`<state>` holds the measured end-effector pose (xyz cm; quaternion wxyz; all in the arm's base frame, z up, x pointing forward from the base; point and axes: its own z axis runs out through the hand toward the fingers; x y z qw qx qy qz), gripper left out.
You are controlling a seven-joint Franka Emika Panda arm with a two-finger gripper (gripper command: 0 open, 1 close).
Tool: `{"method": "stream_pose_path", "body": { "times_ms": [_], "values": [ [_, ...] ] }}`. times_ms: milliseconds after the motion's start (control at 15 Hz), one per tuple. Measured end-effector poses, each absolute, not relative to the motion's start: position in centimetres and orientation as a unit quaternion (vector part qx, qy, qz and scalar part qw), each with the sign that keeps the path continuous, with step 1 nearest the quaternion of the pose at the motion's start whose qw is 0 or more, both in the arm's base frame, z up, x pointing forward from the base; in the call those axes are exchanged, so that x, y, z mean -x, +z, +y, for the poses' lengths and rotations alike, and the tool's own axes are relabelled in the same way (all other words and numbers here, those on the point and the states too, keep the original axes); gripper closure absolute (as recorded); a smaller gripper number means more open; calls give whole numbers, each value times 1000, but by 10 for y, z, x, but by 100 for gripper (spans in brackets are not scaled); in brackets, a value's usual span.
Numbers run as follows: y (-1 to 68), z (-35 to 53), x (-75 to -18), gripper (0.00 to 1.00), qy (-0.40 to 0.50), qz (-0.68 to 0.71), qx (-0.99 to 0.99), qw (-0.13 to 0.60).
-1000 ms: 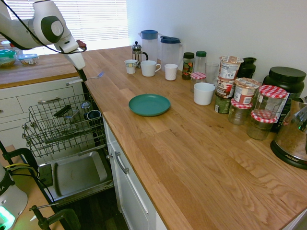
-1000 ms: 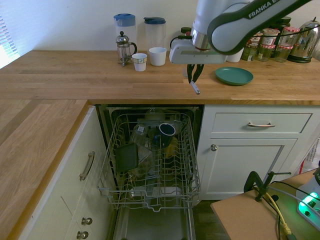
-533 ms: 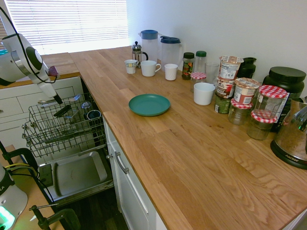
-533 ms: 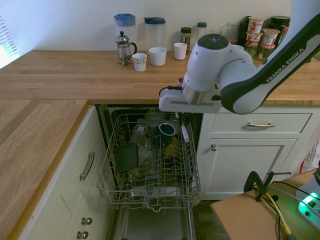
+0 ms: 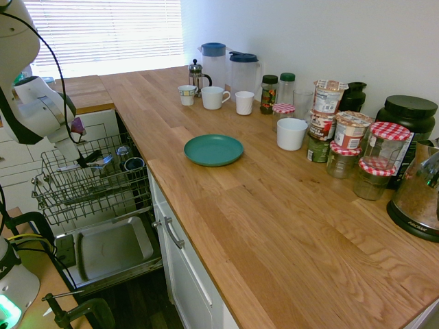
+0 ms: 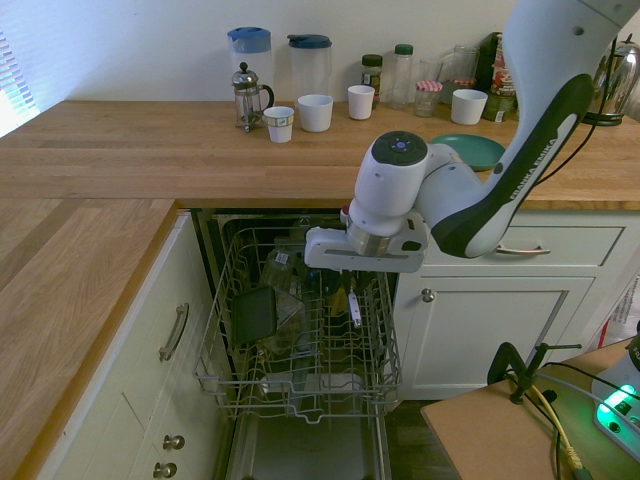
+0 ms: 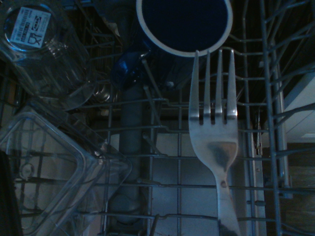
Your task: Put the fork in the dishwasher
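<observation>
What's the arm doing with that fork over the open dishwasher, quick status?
Gripper shut on the fork, low over the dishwasher rack. Tines point sideways. Blue mug and clear tub close below.

Wooden worktop (image 5: 274,205) running from foreground to window, with white cupboards below. Green plate (image 5: 213,149) lying alone near worktop middle. Along the back wall: two lidded jugs (image 5: 230,65), coffee press (image 5: 197,74), four white cups (image 5: 214,97), jars with red checked lids (image 5: 381,154), dark tub (image 5: 408,120), kettle (image 5: 420,195) at far right. At left, dishwasher (image 5: 103,226) open, door folded down, wire rack (image 5: 89,178) pulled out and holding dishes. White arm reaching down over the rack, pincer (image 5: 77,156) low among the wires; fingers hard to make out.
</observation>
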<state>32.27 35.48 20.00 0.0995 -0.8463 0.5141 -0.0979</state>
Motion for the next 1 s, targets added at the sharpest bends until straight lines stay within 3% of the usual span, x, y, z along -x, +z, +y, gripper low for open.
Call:
{"method": "stream_pose_path", "body": {
  "times_ms": [533, 600, 1000],
  "values": [
    [120, 356, -332, 100, -54, 511, 853, 94],
    [114, 357, -330, 0, -55, 509, 854, 92],
    [104, 360, -326, 0, -64, 500, 859, 87]
  ]
}}
